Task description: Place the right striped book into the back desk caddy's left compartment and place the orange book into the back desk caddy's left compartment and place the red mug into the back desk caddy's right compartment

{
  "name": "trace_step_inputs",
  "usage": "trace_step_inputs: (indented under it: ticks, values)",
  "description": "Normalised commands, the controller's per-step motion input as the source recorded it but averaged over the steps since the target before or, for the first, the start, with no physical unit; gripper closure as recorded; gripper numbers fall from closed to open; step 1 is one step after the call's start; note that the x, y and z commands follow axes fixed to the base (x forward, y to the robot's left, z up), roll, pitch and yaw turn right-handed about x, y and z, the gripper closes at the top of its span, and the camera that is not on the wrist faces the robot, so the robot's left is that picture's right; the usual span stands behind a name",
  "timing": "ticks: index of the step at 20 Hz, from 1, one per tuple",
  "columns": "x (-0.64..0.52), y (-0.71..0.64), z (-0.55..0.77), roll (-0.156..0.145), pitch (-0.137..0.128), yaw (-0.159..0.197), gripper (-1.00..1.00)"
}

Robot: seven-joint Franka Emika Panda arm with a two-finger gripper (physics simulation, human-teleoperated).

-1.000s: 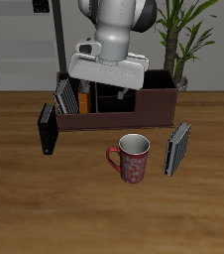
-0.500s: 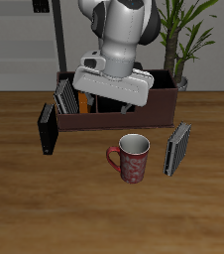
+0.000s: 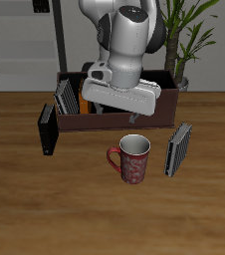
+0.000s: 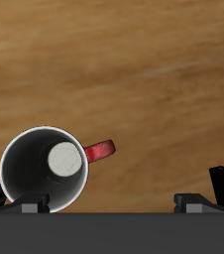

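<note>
While the red mug (image 3: 133,159) stands upright on the bare wooden table (image 3: 85,214), nearer the front edge than the back desk caddy (image 3: 164,108), nothing touches it; its loop handle (image 4: 101,151) sticks out sideways, and the wrist view looks straight down into its grey inside (image 4: 44,170). Inside the caddy's end section lean the right striped book (image 3: 64,97) and, just beside it, the orange book (image 3: 84,101). The gripper (image 3: 115,104) hangs over the table in front of the caddy's middle, above and behind the mug; its two fingertips (image 4: 31,205) show well apart in the wrist view, with nothing between them. A black book (image 3: 48,129) stands before the caddy's end, and a paler striped book (image 3: 178,148) stands beside the mug, apart from it. A plant (image 3: 187,35) rises behind the caddy.
</note>
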Motion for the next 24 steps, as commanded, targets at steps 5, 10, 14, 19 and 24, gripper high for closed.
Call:
trace_step_inputs:
  ticks: [5, 10, 14, 19, 24]
  values:
    - [0.07, 0.06, -0.19, 0.159, 0.085, -0.086, -1.00]
    - [-0.01, 0.06, -0.02, 0.082, -0.030, -0.035, -1.00]
    - [0.04, -0.02, -0.06, 0.016, -0.005, -0.027, -1.00]
    - [0.05, -0.10, -0.09, 0.024, -0.008, -0.002, -1.00]
    - [0.04, -0.05, -0.13, 0.006, -0.004, -0.019, -1.00]
